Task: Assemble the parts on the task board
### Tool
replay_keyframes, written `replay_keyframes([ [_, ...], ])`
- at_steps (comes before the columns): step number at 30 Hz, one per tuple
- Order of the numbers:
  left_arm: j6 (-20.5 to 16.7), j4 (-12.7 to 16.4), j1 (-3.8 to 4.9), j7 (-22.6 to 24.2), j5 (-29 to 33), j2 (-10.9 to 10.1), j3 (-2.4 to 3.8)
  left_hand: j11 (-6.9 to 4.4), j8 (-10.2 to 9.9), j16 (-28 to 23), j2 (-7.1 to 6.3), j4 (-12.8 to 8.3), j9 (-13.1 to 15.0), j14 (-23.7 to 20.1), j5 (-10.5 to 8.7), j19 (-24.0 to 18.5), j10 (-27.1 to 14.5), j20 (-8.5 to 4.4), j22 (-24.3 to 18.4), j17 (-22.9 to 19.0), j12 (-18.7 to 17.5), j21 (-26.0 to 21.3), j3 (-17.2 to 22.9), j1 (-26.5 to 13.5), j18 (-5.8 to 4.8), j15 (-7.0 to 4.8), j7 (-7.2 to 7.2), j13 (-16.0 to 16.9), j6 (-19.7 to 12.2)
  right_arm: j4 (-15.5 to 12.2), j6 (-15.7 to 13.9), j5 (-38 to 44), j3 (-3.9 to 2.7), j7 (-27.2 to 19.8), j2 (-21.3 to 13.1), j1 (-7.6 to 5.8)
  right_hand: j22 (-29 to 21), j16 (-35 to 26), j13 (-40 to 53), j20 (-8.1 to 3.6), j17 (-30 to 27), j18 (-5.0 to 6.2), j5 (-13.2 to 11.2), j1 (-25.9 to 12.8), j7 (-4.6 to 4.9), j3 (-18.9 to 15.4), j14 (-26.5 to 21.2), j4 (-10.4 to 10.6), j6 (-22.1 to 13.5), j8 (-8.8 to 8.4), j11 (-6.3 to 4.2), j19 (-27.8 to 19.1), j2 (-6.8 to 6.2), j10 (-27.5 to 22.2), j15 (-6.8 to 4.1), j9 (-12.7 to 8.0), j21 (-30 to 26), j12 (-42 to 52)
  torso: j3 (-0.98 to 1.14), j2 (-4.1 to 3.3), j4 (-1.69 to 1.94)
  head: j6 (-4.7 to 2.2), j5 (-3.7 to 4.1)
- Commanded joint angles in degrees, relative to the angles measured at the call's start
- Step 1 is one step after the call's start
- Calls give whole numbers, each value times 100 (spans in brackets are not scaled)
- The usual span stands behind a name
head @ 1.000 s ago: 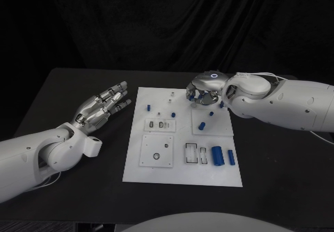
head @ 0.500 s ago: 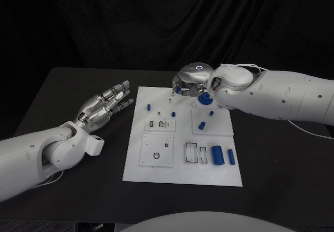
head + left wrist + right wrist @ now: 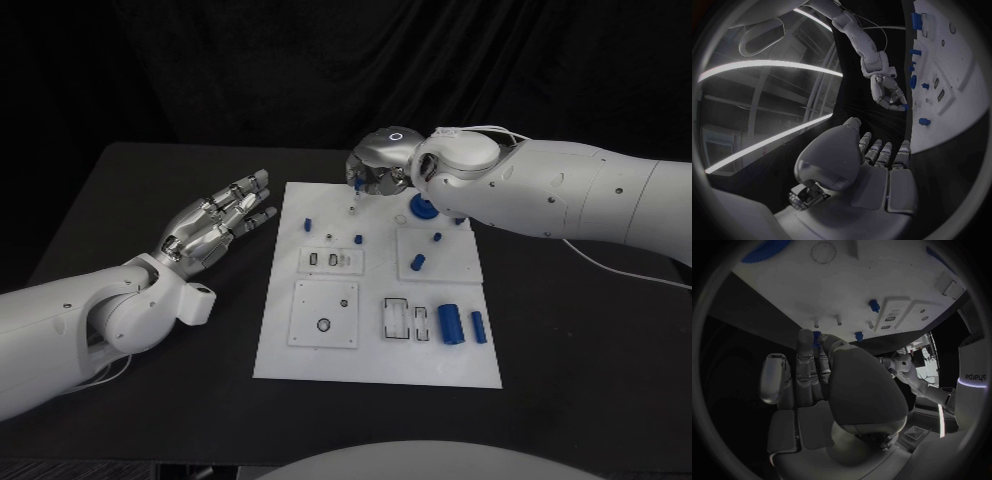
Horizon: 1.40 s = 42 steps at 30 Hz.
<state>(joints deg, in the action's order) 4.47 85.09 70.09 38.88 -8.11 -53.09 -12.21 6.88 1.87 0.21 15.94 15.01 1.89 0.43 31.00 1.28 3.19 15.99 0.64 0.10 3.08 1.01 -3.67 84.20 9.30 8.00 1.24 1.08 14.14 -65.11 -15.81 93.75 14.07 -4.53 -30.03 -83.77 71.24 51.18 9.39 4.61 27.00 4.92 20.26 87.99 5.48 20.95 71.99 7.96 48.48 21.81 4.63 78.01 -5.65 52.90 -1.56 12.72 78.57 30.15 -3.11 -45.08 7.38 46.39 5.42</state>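
- The right hand (image 3: 378, 172), at the task board's (image 3: 378, 360) upper edge, pinches a small blue part (image 3: 816, 334) (best lowered straight over a peg).
- The left hand (image 3: 216, 218) lies released, mid-left.

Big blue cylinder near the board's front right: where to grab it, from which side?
Probably best taken from above by the right hand. The big blue cylinder lies flat on the task board, long axis running front to back, so pinch across its middle, fingers on its left and right flanks. Mind the smaller blue part close on its right.
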Motion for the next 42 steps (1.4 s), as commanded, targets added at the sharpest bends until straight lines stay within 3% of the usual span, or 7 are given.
replay_keyframes([
  [1,80,1,9,1031,-1,20,6,17,22,2,0,-3,8,-1,28,17,-15,11,6,10,26,18,46,58,109,41,9,5,8,78,256,-27,-5,-31,34,22,-5,-23,2,11,-7,-36,-32,-2,-8,-12,-59,-35,-55,-23,-111,-45,16,141,-1,8,-19,-22,-1,2,-2,11,11],
  [4,94,-10,9,1023,-1,32,6,4,28,4,-6,-1,12,3,17,21,-14,15,7,12,36,20,67,55,108,47,77,6,36,129,287,-28,-6,-22,59,43,-4,-25,2,11,-7,-36,-38,-3,-9,-12,-61,-36,-58,-27,-111,-46,17,142,-2,8,-19,-27,-2,1,-10,1,7],
  [8,116,-28,9,1017,-1,50,6,-97,64,5,-21,86,31,5,-46,23,-16,16,7,12,55,21,70,-4,107,25,312,6,186,187,317,-28,-6,-11,84,74,3,-31,5,12,-7,-37,-74,-20,-17,-18,-70,-34,-96,-61,-109,-51,16,148,0,5,-23,-53,1,3,-13,-10,6],
  [29,184,-104,9,977,-1,111,6,-112,76,4,-23,81,38,3,-38,22,-22,17,6,11,56,20,90,8,106,21,364,5,241,272,137,-184,-9,-42,135,169,7,-39,16,17,-2,-36,-139,-48,-28,-15,-79,-31,-197,-175,-107,-66,25,174,6,-15,-38,-114,-1,13,-16,25,4],
  [42,232,-171,6,949,-1,159,6,-112,86,3,-18,69,44,2,-31,21,-27,20,6,10,55,19,113,23,106,21,395,4,285,330,187,-186,-10,-21,213,179,-22,-48,20,16,-1,-27,-136,-42,-40,0,-93,-41,-242,-233,-101,-95,34,165,3,-26,-66,-152,-6,11,-7,54,20],
])
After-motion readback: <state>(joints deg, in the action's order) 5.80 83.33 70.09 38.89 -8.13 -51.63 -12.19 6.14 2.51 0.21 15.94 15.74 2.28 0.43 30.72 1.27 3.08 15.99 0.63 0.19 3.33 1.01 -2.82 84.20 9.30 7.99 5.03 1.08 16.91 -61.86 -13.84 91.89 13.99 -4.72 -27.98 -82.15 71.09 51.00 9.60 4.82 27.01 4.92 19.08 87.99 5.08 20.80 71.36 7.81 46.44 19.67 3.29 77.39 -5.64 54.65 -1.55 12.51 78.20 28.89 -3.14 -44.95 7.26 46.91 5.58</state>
